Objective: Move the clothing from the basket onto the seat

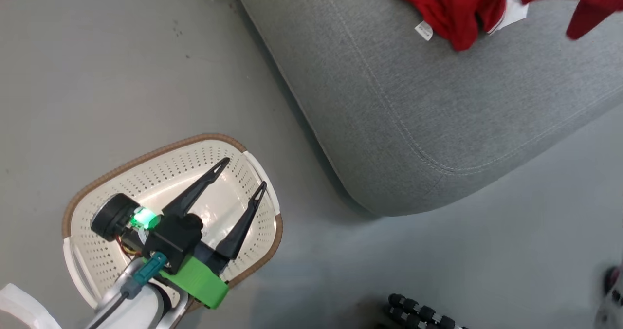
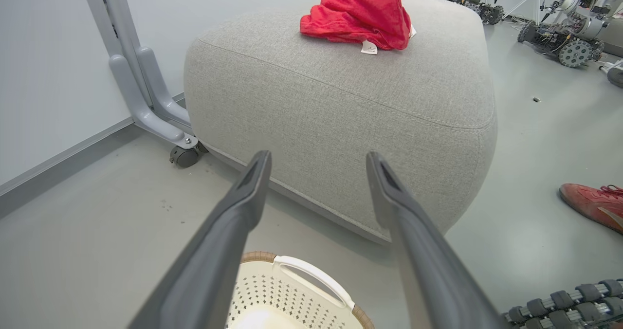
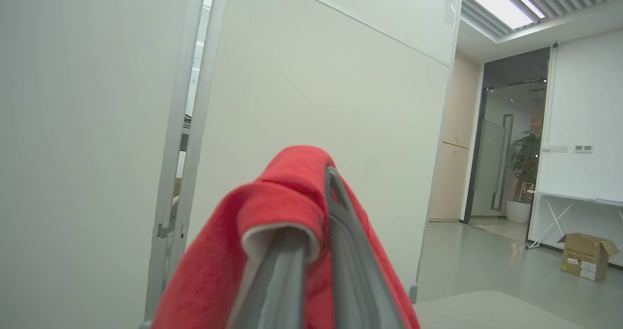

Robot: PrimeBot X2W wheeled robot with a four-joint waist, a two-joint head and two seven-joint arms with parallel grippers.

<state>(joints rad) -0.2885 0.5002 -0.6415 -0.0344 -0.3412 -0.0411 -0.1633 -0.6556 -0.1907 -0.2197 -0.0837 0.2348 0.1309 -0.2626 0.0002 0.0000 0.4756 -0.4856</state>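
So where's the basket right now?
Head view, lower left: the basket sits on the floor beneath the open left gripper, just left of the seat and its near corner.

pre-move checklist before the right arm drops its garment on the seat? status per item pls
1. Grip: right pincer shut on the red garment: ok.
2. Drop spot: held garment over the seat: cannot tell; the right wrist view faces a wall.
3. Pile: red clothing lying on the seat, white tag showing: ok.
4. Other arm: left pincer open, empty, above the basket: ok.
5. Basket emptied: ok where visible; the left arm hides part.
6. People: floor by the seat free: not ok, a red shoe is there.
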